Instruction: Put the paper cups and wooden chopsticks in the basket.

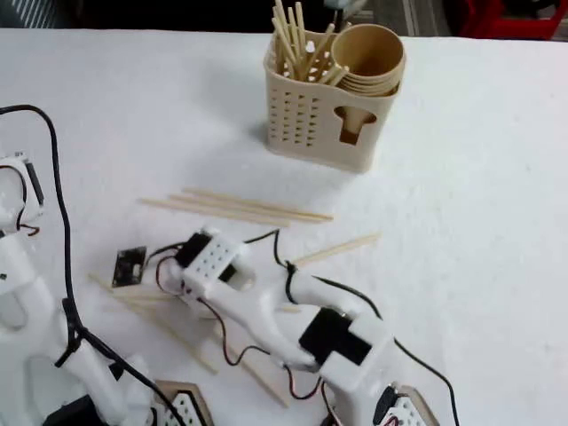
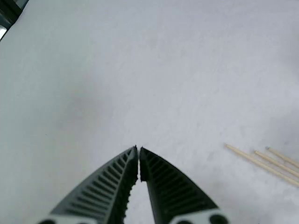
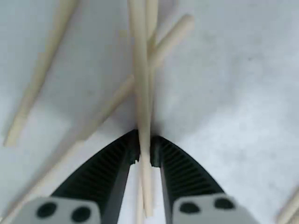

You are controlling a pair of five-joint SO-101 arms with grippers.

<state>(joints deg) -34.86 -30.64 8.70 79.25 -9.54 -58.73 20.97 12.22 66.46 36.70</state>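
A cream slotted basket [image 1: 306, 120] stands at the back of the table with several wooden chopsticks [image 1: 297, 40] and stacked paper cups [image 1: 368, 53] in it. More chopsticks [image 1: 240, 209] lie flat in front of it, one chopstick [image 1: 337, 249] apart to the right. My right gripper [image 3: 145, 145] is shut on a single chopstick [image 3: 141, 84], low over a crossed pile of loose chopsticks [image 3: 107, 105] at the front left. My left gripper [image 2: 138, 151] is shut with nothing in it, over bare white table.
The right arm [image 1: 266, 302] stretches from the front edge leftward over scattered chopsticks [image 1: 182, 342]. The left arm [image 1: 18, 257] stands at the left edge with a black cable [image 1: 62, 222]. Three chopstick ends [image 2: 266, 161] lie near the left gripper.
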